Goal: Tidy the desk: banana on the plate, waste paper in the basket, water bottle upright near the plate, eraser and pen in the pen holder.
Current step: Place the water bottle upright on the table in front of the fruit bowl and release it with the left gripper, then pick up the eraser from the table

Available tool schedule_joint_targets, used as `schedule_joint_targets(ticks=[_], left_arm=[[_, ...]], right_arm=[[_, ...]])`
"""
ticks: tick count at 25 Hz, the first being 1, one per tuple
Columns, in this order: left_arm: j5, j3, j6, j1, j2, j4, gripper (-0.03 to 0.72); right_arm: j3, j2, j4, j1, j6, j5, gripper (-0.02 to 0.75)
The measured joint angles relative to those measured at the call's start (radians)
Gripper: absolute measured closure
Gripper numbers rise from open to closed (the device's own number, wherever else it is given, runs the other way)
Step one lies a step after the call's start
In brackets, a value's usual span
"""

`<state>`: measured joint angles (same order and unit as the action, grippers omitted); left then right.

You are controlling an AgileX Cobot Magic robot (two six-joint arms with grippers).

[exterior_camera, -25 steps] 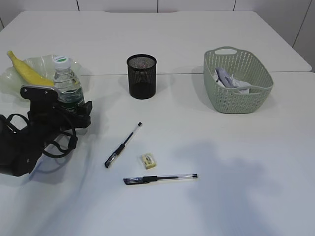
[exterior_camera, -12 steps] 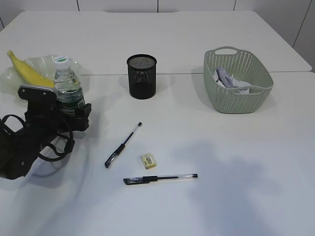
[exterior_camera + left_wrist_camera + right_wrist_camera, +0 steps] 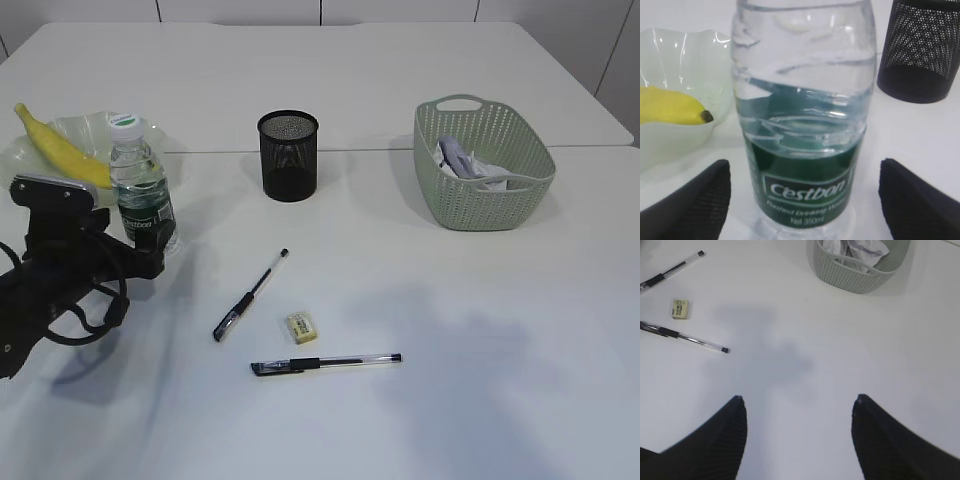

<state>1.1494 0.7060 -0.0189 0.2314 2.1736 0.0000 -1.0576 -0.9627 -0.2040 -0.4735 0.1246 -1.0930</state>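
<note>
White desk (image 3: 420, 400) spreads bare and wide under my right gripper (image 3: 799, 435), whose jaws stand apart over nothing. Ahead and to its right sits the basket (image 3: 484, 176) with crumpled paper (image 3: 462, 160) inside. The plate (image 3: 70, 135) lies at the desk's left edge, beyond my left gripper (image 3: 802, 200), with the banana (image 3: 50, 142) on it. The water bottle (image 3: 140, 185) stands upright just beside the plate, between my left gripper's spread fingers (image 3: 690, 200), which clear it on both sides. The pen holder (image 3: 288, 155) stands farther ahead to the right. Two pens (image 3: 250, 295) (image 3: 325, 364) and the eraser (image 3: 302, 327) lie loose on open desk, ahead and left of my right gripper.
</note>
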Motion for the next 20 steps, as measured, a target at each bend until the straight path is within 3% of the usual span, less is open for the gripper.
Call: schedule_joint_targets(ticks=[13, 20], left_arm=[[-0.001, -0.278, 0.0, 0.0, -0.257, 0.0, 0.015], [-0.032, -0.325, 0.0, 0.0, -0.498, 0.005, 0.038]], right_arm=[[0.0, 0.0, 0.0, 0.0, -0.002, 0.009, 0.247], [0.0, 0.0, 0.003, 0.0, -0.002, 0.009, 0.247]])
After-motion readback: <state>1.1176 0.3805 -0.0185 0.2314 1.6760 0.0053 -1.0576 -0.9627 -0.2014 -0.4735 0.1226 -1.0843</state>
